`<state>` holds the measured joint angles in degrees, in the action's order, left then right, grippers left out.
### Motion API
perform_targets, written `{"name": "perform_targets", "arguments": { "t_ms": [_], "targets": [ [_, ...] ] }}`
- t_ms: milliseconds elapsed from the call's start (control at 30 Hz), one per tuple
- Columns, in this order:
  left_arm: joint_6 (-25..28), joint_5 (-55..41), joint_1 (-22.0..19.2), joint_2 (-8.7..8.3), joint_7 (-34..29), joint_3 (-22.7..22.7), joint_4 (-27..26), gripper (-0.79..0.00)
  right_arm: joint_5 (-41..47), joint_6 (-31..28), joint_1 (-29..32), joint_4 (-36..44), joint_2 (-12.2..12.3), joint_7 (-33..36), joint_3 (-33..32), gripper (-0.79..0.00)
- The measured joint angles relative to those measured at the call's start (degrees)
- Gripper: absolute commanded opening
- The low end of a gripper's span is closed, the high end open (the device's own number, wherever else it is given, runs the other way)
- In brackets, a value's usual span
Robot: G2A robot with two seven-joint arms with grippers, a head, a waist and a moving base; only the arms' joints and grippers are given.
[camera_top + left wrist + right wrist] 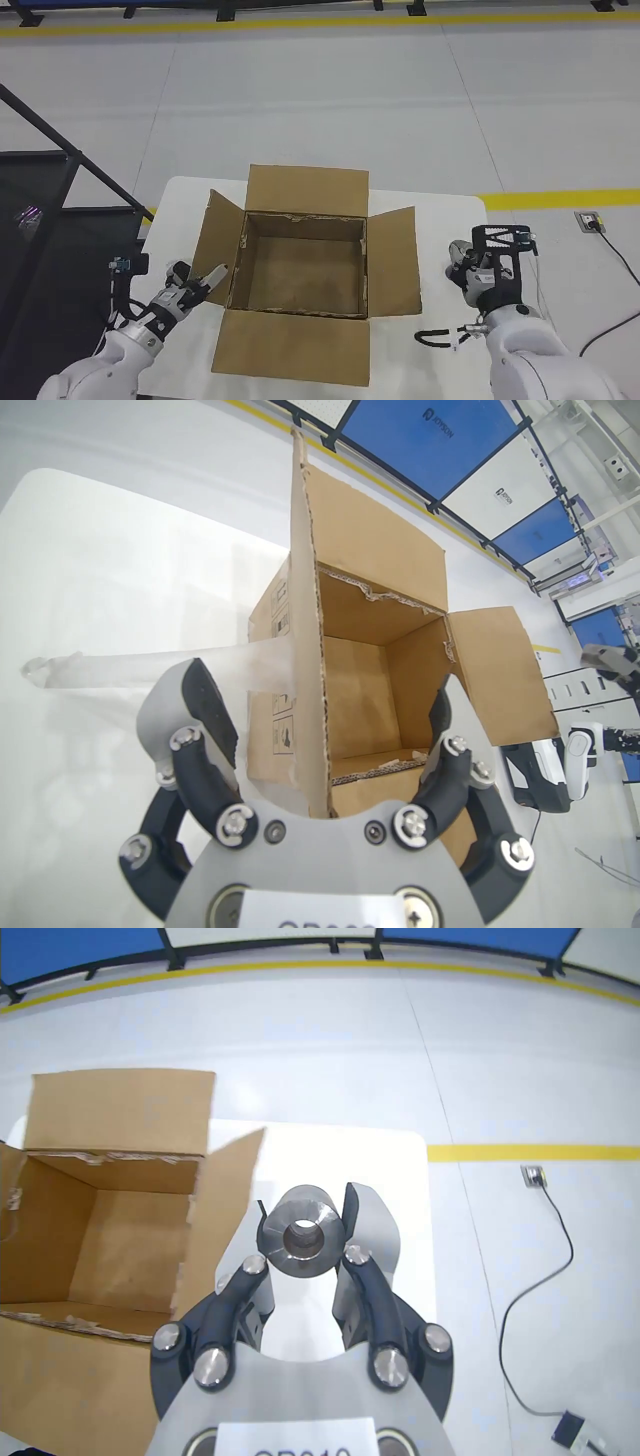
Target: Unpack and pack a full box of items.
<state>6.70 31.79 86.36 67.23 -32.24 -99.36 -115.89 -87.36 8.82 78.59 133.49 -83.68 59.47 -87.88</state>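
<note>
Four flaps of the cardboard box (290,345) (360,680) (115,1118) lie folded outward, and the box stands open in the middle of the white table (440,215) (350,1153), its bare brown floor showing from the top view. The torn edges of its rim are ragged.

A strip of clear tape (150,670) hangs from the box's left outer wall and trails over the tabletop. The left flap (222,240) (302,600) stands nearly upright. The left gripper (200,278) (320,680) sits just beside it with its claw spread wide and nothing in it.

The right flap (393,262) (225,1188) slants up between the box's opening and the right gripper (462,262) (305,1223). This gripper is closed around a grey metal cylinder (305,1238) with a bore through its middle, held over the table to the right of the box.

A small black curved cable sticks out from the right arm's wrist, over the table. A black cable (610,250) (545,1278) runs over the floor beyond the table's right side.
</note>
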Motion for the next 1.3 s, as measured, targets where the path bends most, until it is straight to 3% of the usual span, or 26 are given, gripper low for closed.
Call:
{"name": "perform_targets", "arguments": {
  "t_ms": [133, 267, 533, 833, 900, 1000, 1100, 1133, 1267, 1300],
  "targets": [
    [0.2, 0.7, -0.9, -0.08, -0.3, 1.7, 0.4, 0.0, 7.3, -2.8, 4.2, -6.6, 0.3, -2.6, -6.0, -0.785],
    [0.0, 0.2, -0.9, -0.12, 0.1, 2.2, 0.8, 0.0, 11.0, -4.3, 5.5, -13.6, 0.4, -6.0, -7.4, -0.785],
    [-0.4, -0.2, 0.7, -0.36, 0.8, 0.6, 0.0, 0.0, 10.7, -5.4, 0.1, -30.3, 0.7, -12.5, -5.3, -0.785],
    [-0.8, -2.2, 3.5, -0.54, 2.4, -2.5, -0.5, 0.0, 9.1, -5.6, -3.3, -36.7, 1.1, -12.6, -3.5, -0.785],
    [-0.8, -2.3, 3.8, -0.57, 2.5, -2.8, -0.6, 0.0, 9.3, -5.6, -3.5, -37.2, 1.1, -12.4, -3.4, -0.573],
    [-0.8, -2.4, 4.1, -0.64, 2.7, -3.2, -0.8, 0.0, 9.6, -5.5, -3.7, -37.5, 1.2, -12.2, -3.2, -0.431],
    [-0.9, -2.6, 4.2, -0.75, 3.0, -4.2, -0.9, 0.0, 9.9, -5.4, -3.7, -37.8, 1.3, -12.4, -2.9, -0.379],
    [-0.9, -2.7, 4.3, -0.8, 3.0, -4.8, -0.9, 0.0, 9.9, -5.3, -3.7, -37.8, 1.3, -12.4, -2.8, -0.292],
    [-0.8, -3.2, 4.8, -0.93, 3.1, -6.2, -1.1, 0.0, 10.6, -5.0, -3.5, -37.3, 1.4, -12.7, -2.5, -0.142],
    [-0.7, -3.3, 4.9, -0.95, 3.1, -6.4, -1.1, 0.0, 10.7, -4.9, -3.3, -36.9, 1.5, -12.7, -2.6, -0.065]
  ]
}}
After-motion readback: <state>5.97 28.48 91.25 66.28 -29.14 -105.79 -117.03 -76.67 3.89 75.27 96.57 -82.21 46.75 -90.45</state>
